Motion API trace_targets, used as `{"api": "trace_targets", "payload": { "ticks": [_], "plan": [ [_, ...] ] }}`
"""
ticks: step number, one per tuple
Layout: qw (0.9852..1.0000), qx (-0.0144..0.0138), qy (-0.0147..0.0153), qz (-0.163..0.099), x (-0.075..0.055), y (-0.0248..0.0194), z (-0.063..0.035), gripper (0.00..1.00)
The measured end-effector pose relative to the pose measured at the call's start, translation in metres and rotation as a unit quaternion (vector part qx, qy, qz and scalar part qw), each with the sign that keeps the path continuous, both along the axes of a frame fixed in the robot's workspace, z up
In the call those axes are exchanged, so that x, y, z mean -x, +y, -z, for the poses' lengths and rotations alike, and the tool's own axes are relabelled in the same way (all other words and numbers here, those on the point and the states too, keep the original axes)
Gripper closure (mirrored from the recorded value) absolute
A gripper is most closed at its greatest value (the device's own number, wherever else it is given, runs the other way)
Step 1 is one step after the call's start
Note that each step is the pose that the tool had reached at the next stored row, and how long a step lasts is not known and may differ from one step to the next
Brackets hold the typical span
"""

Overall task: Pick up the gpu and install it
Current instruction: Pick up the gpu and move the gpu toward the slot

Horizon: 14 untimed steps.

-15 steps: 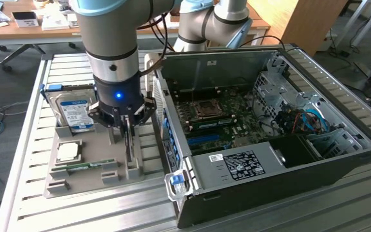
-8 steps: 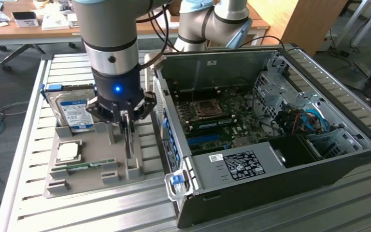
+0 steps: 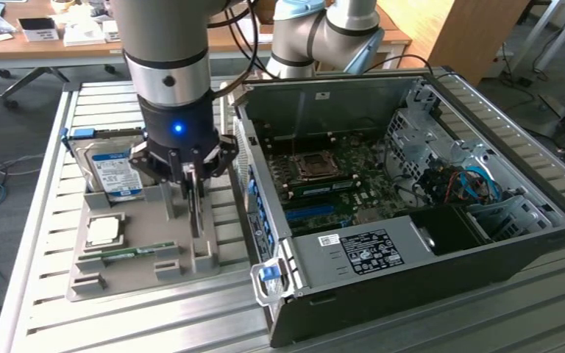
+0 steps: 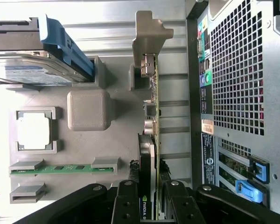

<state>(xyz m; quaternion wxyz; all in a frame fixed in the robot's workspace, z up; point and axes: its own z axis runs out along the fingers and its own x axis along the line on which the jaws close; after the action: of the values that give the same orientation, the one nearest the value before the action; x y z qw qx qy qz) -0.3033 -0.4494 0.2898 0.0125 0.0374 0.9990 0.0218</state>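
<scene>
Exterior view, left to right: bare table (image 3: 47, 323) slats at 9 o'clock. Tray (image 3: 96, 283) at 8 o'clock holds a hard drive (image 3: 115, 173) at its far-left corner, a processor chip (image 3: 104, 232) and a memory stick (image 3: 130, 252) standing on edge. Claw (image 3: 192, 180) hangs over the tray's right side, pinching the gpu (image 3: 196, 215) by its top edge. The gpu is held upright on edge, clear of its tray slot. Only a narrow strip of table separates the tray edge from the case (image 3: 410, 243) wall. Case fills 3 o'clock, open side up, motherboard (image 3: 341, 184) clear from above. Wrist view: fingers (image 4: 129, 205) flank both card faces; the metal bracket (image 4: 147, 32) is at the far end, just beside the case back.
</scene>
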Motion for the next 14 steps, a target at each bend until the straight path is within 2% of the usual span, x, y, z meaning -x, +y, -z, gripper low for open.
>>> {"api": "trace_targets", "payload": {
  "ticks": [10, 14],
  "plan": [
    [1.0000, 0.0000, 0.0000, 0.000, 0.000, 0.0000, -0.0174, 0.73],
    [1.0000, 0.0000, 0.0000, 0.000, 0.000, 0.0000, -0.0272, 0.73]
  ]
}}
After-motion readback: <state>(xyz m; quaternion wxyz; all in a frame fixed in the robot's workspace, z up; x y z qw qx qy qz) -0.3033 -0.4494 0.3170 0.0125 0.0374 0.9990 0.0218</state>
